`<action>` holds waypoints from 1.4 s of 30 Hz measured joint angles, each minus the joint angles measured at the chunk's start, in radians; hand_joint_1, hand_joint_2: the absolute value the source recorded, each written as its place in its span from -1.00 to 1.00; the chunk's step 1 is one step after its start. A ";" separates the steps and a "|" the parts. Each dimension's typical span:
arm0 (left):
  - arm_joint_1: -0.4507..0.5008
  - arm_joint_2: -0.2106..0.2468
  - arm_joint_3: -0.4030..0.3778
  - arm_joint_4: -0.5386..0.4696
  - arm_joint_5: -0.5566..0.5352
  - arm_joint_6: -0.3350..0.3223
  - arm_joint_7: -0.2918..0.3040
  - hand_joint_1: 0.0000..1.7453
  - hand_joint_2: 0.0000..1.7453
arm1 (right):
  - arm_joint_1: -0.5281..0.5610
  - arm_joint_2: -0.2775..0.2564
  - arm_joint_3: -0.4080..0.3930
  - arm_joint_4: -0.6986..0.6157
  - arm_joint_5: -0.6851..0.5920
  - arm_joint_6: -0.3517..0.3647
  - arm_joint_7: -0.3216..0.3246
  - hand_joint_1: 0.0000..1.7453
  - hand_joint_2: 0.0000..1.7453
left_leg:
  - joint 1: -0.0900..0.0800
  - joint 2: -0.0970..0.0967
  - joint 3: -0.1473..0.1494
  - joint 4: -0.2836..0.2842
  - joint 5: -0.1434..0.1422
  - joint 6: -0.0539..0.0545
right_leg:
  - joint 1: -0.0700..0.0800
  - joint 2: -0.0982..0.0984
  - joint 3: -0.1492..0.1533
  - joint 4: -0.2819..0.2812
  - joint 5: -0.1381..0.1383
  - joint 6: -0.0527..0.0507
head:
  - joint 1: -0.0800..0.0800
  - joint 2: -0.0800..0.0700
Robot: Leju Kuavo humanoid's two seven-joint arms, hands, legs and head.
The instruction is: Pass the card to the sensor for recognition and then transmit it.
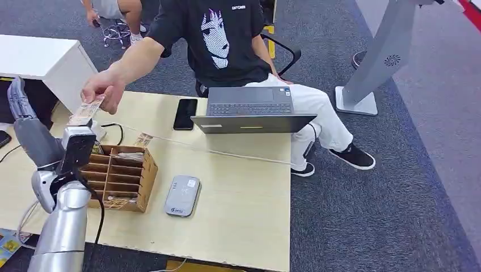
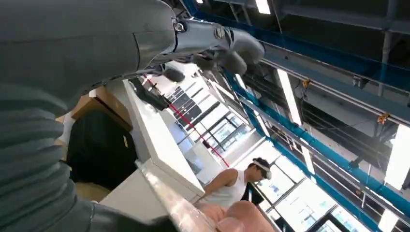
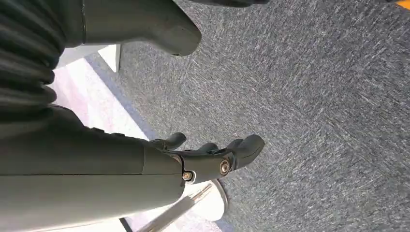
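From the head camera I look down on a pale wooden table (image 1: pixel 238 198) standing on grey carpet (image 1: pixel 397 187). A person in a black printed T-shirt (image 1: pixel 221 39) and white trousers sits at the far side behind an open grey laptop (image 1: pixel 252 110), with a black phone (image 1: pixel 185 113) lying just beside it. Nearer me sits a wooden slotted organizer (image 1: pixel 122 175) with cards in its compartments, and just beside that a flat grey sensor (image 1: pixel 182 195) lies on the tabletop. A white cable (image 1: pixel 227 152) runs across the table between the laptop and the organizer. A white desk (image 1: pixel 39 59) stands off to the far left, and a grey stand (image 1: pixel 380 62) rises from the carpet to the right.

The card (image 1: pixel 86 109) is pale with pinkish printing. The person's hand (image 1: pixel 104 88) pinches its far end above the table's left part, over my raised left arm.

My left hand (image 1: pixel 21 105) is lifted with its fingers loosely spread; I see nothing gripped in it. In the left wrist view its fingers (image 2: pixel 227 48) curl slightly against the ceiling. My right hand (image 3: pixel 203 157) hangs over the carpet, fingers parted and holding nothing.
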 joint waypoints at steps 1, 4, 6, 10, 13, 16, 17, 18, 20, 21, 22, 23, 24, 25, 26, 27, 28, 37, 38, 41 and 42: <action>0.004 0.000 -0.001 -0.002 0.003 0.000 -0.003 1.00 1.00 | -0.001 0.000 0.000 0.000 0.000 -0.001 0.000 -1.00 1.00 | 0.000 0.000 0.000 0.000 0.000 0.000 | 0.000 0.000 0.000 0.000 0.000 0.000 | 0.000 0.000; 0.013 0.000 -0.003 -0.005 0.008 -0.001 -0.005 1.00 1.00 | -0.003 0.000 0.000 0.000 0.000 -0.002 -0.001 -1.00 1.00 | 0.000 0.000 0.000 0.000 0.000 0.000 | 0.000 0.000 0.000 0.000 0.000 0.000 | 0.000 0.000; 0.018 0.000 -0.003 -0.007 0.008 -0.001 -0.005 1.00 1.00 | -0.005 0.000 0.000 0.000 0.000 -0.003 -0.002 -1.00 1.00 | 0.000 0.000 0.000 0.000 0.000 0.000 | 0.000 0.000 0.000 0.000 0.000 0.000 | 0.000 0.000; 0.029 0.000 -0.004 -0.015 0.013 -0.001 -0.007 1.00 1.00 | -0.005 0.000 0.000 0.000 0.000 -0.010 -0.011 -1.00 1.00 | 0.000 0.000 0.000 0.000 0.000 0.000 | 0.000 0.000 0.000 0.000 0.000 0.000 | 0.000 0.000; 0.037 0.000 -0.004 -0.022 0.019 -0.001 -0.013 1.00 1.00 | -0.004 0.000 0.000 0.000 0.000 -0.011 -0.016 -1.00 1.00 | 0.000 0.000 0.000 0.000 0.000 0.000 | 0.000 0.000 0.000 0.000 0.000 0.000 | 0.000 0.000; 0.040 0.000 -0.004 -0.027 0.021 -0.001 -0.014 1.00 1.00 | -0.004 0.000 0.000 0.000 0.000 -0.011 -0.017 -1.00 1.00 | 0.000 0.000 0.000 0.000 0.000 0.000 | 0.000 0.000 0.000 0.000 0.000 0.000 | 0.000 0.000; 0.041 0.000 -0.004 -0.029 0.021 -0.001 -0.014 1.00 1.00 | -0.004 0.000 0.000 0.000 0.000 -0.011 -0.017 -1.00 1.00 | 0.000 0.000 0.000 0.000 0.000 0.000 | 0.000 0.000 0.000 0.000 0.000 0.000 | 0.000 0.000; 0.041 0.000 -0.004 -0.030 0.022 -0.001 -0.014 1.00 1.00 | -0.004 0.000 0.000 0.000 0.000 -0.011 -0.017 -1.00 1.00 | 0.000 0.000 0.000 0.000 0.000 0.000 | 0.000 0.000 0.000 0.000 0.000 0.000 | 0.000 0.000; 0.043 0.000 -0.004 -0.030 0.028 -0.001 -0.014 1.00 1.00 | -0.004 0.000 0.000 0.000 0.001 -0.011 -0.017 -1.00 1.00 | 0.000 0.000 0.000 0.000 0.000 0.000 | 0.000 0.000 0.000 0.000 0.000 0.000 | 0.000 0.000; 0.044 0.000 -0.004 -0.032 0.036 -0.001 -0.014 1.00 1.00 | -0.004 0.000 0.000 0.000 0.002 -0.011 -0.018 -1.00 1.00 | 0.000 0.000 0.000 0.000 0.000 0.000 | 0.000 0.000 0.000 0.000 0.000 0.000 | 0.000 0.000; 0.046 0.000 -0.003 -0.034 0.041 -0.001 -0.015 1.00 1.00 | -0.004 0.000 0.001 0.000 0.003 -0.011 -0.018 -1.00 1.00 | 0.000 0.000 0.000 0.000 0.000 0.000 | 0.000 0.000 0.000 0.000 0.000 0.000 | 0.000 0.000; 0.048 0.000 -0.004 -0.037 0.047 -0.001 -0.018 1.00 1.00 | -0.004 0.000 0.002 0.000 0.003 -0.012 -0.018 -1.00 1.00 | 0.000 0.000 0.000 0.000 0.000 0.000 | 0.000 0.000 0.000 0.000 0.000 0.000 | 0.000 0.000; 0.050 0.000 -0.003 -0.039 0.051 -0.001 -0.021 1.00 1.00 | -0.004 0.000 0.003 0.000 0.003 -0.012 -0.018 -1.00 1.00 | 0.000 0.000 0.000 0.000 0.000 0.000 | 0.000 0.000 0.000 0.000 0.000 0.000 | 0.000 0.000; 0.053 0.000 -0.004 -0.040 0.055 -0.001 -0.024 1.00 1.00 | -0.004 0.000 0.003 0.000 0.003 -0.013 -0.018 -1.00 1.00 | 0.000 0.000 0.000 0.000 0.000 0.000 | 0.000 0.000 0.000 0.000 0.000 0.000 | 0.000 0.000; 0.056 0.000 -0.003 -0.044 0.060 -0.001 -0.027 1.00 1.00 | -0.004 0.000 0.004 0.000 0.003 -0.013 -0.018 -1.00 1.00 | 0.000 0.000 0.000 0.000 0.000 0.000 | 0.000 0.000 0.000 0.000 0.000 0.000 | 0.000 0.000; 0.059 0.000 -0.003 -0.047 0.065 -0.001 -0.032 1.00 1.00 | -0.004 0.000 0.004 0.000 0.003 -0.014 -0.018 -1.00 1.00 | 0.000 0.000 0.000 0.000 0.000 0.000 | 0.000 0.000 0.000 0.000 0.000 0.000 | 0.000 0.000; 0.062 0.000 -0.003 -0.050 0.068 -0.001 -0.037 1.00 1.00 | -0.004 0.000 0.004 0.000 0.002 -0.016 -0.019 -1.00 1.00 | 0.000 0.000 0.000 0.000 0.000 0.000 | 0.000 0.000 0.000 0.000 0.000 0.000 | 0.000 0.000; 0.085 -0.016 -0.051 -0.088 0.035 -0.061 -0.051 1.00 1.00 | -0.005 0.000 0.004 0.000 -0.003 -0.030 -0.036 -1.00 1.00 | 0.000 0.000 0.000 0.000 0.000 0.000 | 0.000 0.000 0.000 0.000 0.000 0.000 | 0.000 0.000; 0.089 -0.022 -0.072 -0.089 0.023 -0.082 -0.040 1.00 1.00 | -0.005 0.000 0.004 0.000 -0.003 -0.031 -0.038 -1.00 1.00 | 0.000 0.000 0.000 0.000 0.000 0.000 | 0.000 0.000 0.000 0.000 0.000 0.000 | 0.000 0.000; 0.102 -0.035 -0.123 -0.093 0.002 -0.094 -0.025 1.00 1.00 | -0.005 0.000 0.004 -0.001 -0.004 -0.031 -0.040 -1.00 1.00 | 0.000 0.000 0.000 0.000 0.000 0.000 | 0.000 0.000 0.000 0.000 0.000 0.000 | 0.000 0.000; 0.104 -0.038 -0.134 -0.093 0.001 -0.095 -0.024 1.00 1.00 | -0.005 0.000 0.004 -0.001 -0.004 -0.031 -0.042 -1.00 1.00 | 0.000 0.000 0.000 0.000 0.000 0.000 | 0.000 0.000 0.000 0.000 0.000 0.000 | 0.000 0.000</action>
